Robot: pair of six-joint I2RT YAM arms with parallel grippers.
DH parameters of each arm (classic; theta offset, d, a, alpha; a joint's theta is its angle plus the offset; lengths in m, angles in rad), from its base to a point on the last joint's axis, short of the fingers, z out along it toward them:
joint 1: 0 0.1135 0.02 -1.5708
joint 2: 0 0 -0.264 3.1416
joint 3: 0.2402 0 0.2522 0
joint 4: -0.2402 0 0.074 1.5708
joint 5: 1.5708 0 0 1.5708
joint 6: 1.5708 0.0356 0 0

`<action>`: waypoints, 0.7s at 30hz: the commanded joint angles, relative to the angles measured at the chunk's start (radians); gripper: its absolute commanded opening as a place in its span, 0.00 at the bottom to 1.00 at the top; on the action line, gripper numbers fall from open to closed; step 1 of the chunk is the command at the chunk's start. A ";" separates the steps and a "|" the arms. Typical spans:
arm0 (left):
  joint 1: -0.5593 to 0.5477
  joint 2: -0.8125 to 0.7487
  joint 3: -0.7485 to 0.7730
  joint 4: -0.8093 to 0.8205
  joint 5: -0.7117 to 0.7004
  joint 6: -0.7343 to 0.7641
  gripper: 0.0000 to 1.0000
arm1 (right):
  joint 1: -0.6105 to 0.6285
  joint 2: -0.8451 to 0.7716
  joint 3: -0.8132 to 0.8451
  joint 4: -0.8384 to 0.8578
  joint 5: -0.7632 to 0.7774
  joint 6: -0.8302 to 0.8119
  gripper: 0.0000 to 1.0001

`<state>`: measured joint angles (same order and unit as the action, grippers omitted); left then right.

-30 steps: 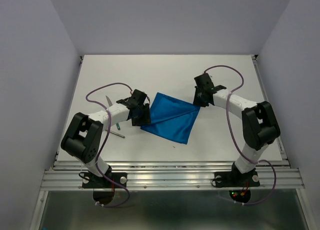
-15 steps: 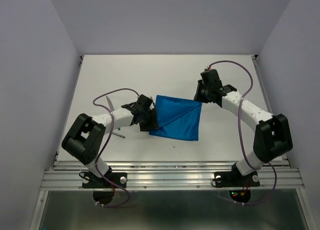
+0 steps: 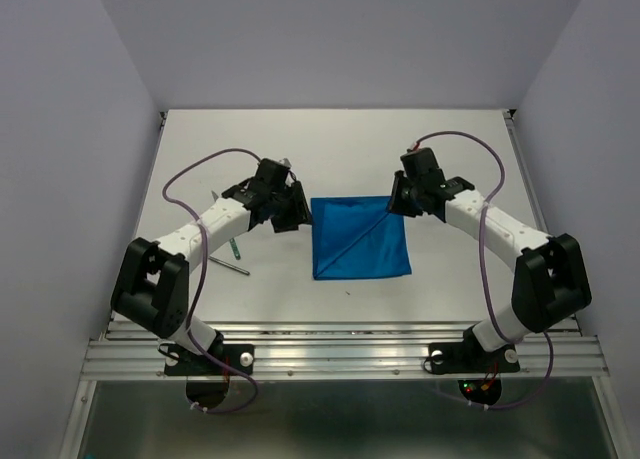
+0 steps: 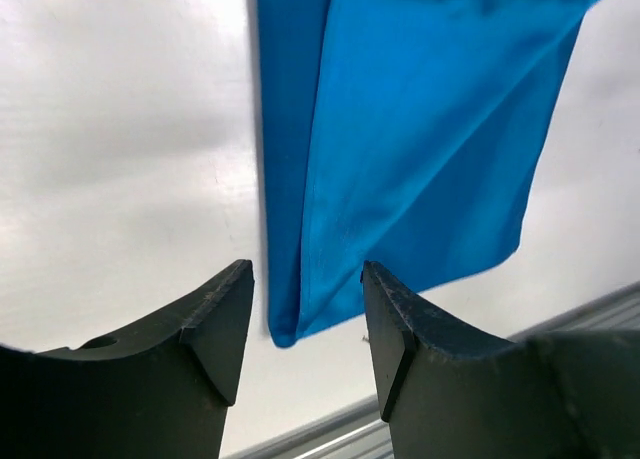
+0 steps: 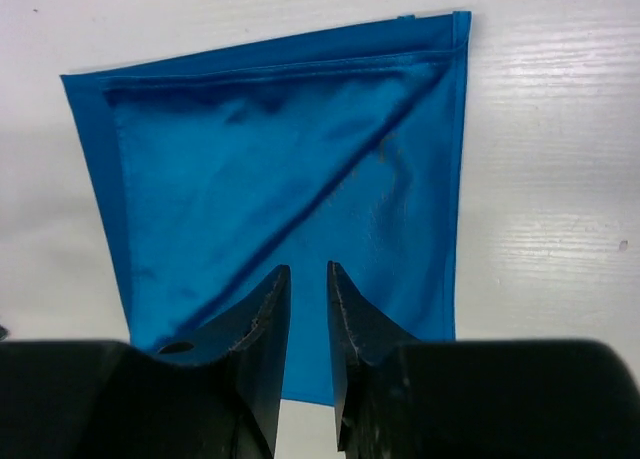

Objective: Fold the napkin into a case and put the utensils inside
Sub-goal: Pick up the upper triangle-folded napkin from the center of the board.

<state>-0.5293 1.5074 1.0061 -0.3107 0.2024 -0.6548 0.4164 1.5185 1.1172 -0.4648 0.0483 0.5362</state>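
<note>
The bright blue soft cloth napkin (image 3: 360, 241) lies flat on the white worktop (image 3: 330, 144), near its middle. It forms a rough square with a doubled band along its left edge. One straight crease runs diagonally from the 1 o'clock corner to the 7 o'clock corner in the top view.

At the cloth's 10 o'clock corner sits the left arm's black two-finger pincer (image 3: 293, 214), just beside the edge and apart from it. In its wrist view the fingers (image 4: 215, 324) are spread wide and released, with only a corner of the napkin showing in the gap on the worktop beyond.

The right arm's black pincer (image 3: 394, 203) sits at the 1 o'clock corner. In its wrist view the two fingers (image 5: 262, 319) stand close together, with a slim slit between them showing blue. They pinch no cloth.

Well out at 9 o'clock from the napkin, past the left forearm, lie the thin teal-handled utensil (image 3: 237, 247) and the slim grey metal utensil (image 3: 236, 268), near each other.
</note>
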 commanded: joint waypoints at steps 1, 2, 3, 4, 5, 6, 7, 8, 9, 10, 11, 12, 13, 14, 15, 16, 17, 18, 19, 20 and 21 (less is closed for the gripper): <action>0.038 0.036 0.077 -0.031 -0.027 0.037 0.58 | 0.086 -0.031 -0.014 0.011 -0.028 0.040 0.27; 0.049 0.042 0.081 -0.027 -0.029 0.035 0.57 | 0.114 -0.029 -0.013 0.012 -0.015 0.048 0.28; 0.075 0.045 0.086 -0.027 -0.031 0.031 0.57 | 0.146 -0.027 -0.010 0.006 0.001 0.054 0.31; 0.089 0.048 0.086 -0.030 -0.031 0.027 0.57 | 0.215 -0.017 -0.001 0.003 0.039 0.068 0.34; 0.106 0.045 0.085 -0.031 -0.029 0.024 0.57 | 0.249 -0.008 0.007 -0.011 0.060 0.074 0.37; 0.138 0.043 0.077 -0.034 -0.028 0.018 0.57 | 0.280 0.005 0.015 -0.017 0.077 0.082 0.38; 0.153 0.037 0.071 -0.037 -0.029 0.015 0.57 | 0.310 0.015 0.023 -0.021 0.097 0.096 0.41; 0.167 0.033 0.056 -0.041 -0.028 0.012 0.57 | 0.365 0.044 0.039 -0.031 0.126 0.100 0.42; 0.182 0.027 0.048 -0.041 -0.027 0.009 0.57 | 0.390 0.060 0.050 -0.035 0.139 0.107 0.43; 0.195 0.014 0.039 -0.041 -0.026 0.009 0.57 | 0.415 0.072 0.058 -0.038 0.156 0.111 0.45; 0.218 0.007 0.031 -0.042 -0.029 0.007 0.57 | 0.462 0.104 0.070 -0.040 0.185 0.119 0.46; 0.227 0.001 0.017 -0.044 -0.029 0.009 0.57 | 0.484 0.123 0.094 -0.049 0.199 0.122 0.47; 0.245 -0.009 0.011 -0.048 -0.029 0.014 0.57 | 0.504 0.141 0.110 -0.058 0.228 0.126 0.49; 0.253 -0.013 0.006 -0.051 -0.029 0.015 0.57 | 0.525 0.163 0.125 -0.064 0.240 0.130 0.51; 0.259 -0.022 -0.001 -0.053 -0.031 0.018 0.57 | 0.565 0.199 0.159 -0.078 0.251 0.131 0.53; 0.265 -0.026 -0.006 -0.053 -0.032 0.021 0.57 | 0.582 0.218 0.173 -0.084 0.261 0.134 0.53; 0.276 -0.029 -0.009 -0.054 -0.031 0.026 0.57 | 0.597 0.236 0.187 -0.095 0.281 0.136 0.55; 0.281 -0.030 -0.015 -0.056 -0.031 0.029 0.57 | 0.619 0.271 0.200 -0.100 0.285 0.139 0.55; 0.284 -0.033 -0.018 -0.054 -0.029 0.030 0.57 | 0.628 0.287 0.222 -0.104 0.292 0.145 0.56; 0.290 -0.033 -0.020 -0.054 -0.026 0.035 0.57 | 0.628 0.301 0.230 -0.110 0.301 0.146 0.56; 0.292 -0.032 -0.023 -0.053 -0.024 0.035 0.57 | 0.642 0.313 0.237 -0.115 0.309 0.149 0.56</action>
<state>-0.2520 1.5249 0.9955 -0.3565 0.1757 -0.6430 1.0203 1.7973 1.2900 -0.5423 0.2714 0.6582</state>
